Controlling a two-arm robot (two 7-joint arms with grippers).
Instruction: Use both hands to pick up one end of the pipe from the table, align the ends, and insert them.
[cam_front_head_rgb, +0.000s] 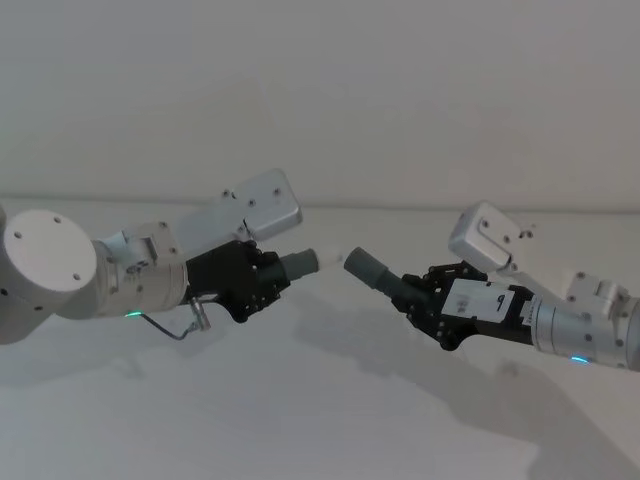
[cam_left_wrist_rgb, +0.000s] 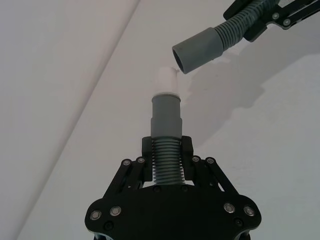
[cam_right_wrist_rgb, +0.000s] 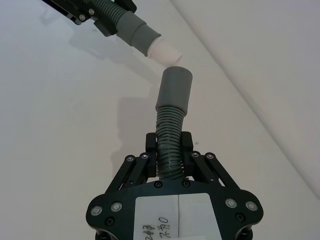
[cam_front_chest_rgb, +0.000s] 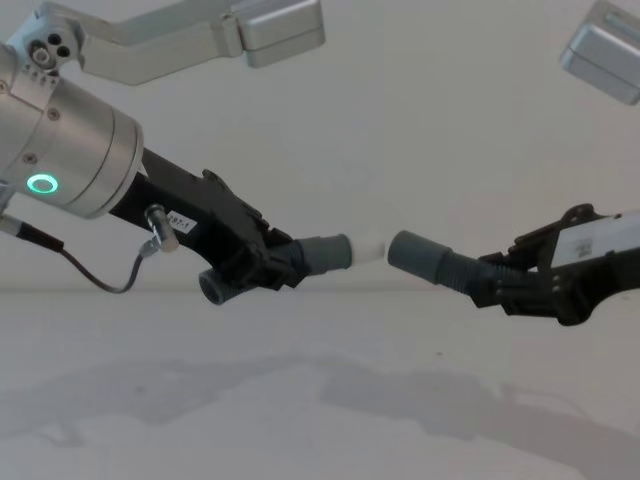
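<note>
While both pieces are held clear of the table (cam_front_chest_rgb: 320, 400), the left gripper (cam_left_wrist_rgb: 167, 167) is clamped on a ribbed hose with a white-tipped cuff (cam_left_wrist_rgb: 165, 97), the right gripper (cam_right_wrist_rgb: 169, 155) on a ribbed hose with an open socket cuff (cam_right_wrist_rgb: 175, 87). The ends are near but apart and angled to each other. A jam or slip in the grasp is judged likely if they are pushed together before that angle is corrected.

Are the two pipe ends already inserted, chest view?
No. The left piece's white tip and the right piece's grey cuff sit close, a small gap showing between them.

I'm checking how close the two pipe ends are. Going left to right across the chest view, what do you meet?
Left arm's silver wrist with green ring → left gripper → grey cuff → white tip → small gap → right piece's open grey cuff → ribbed hose → right gripper.
</note>
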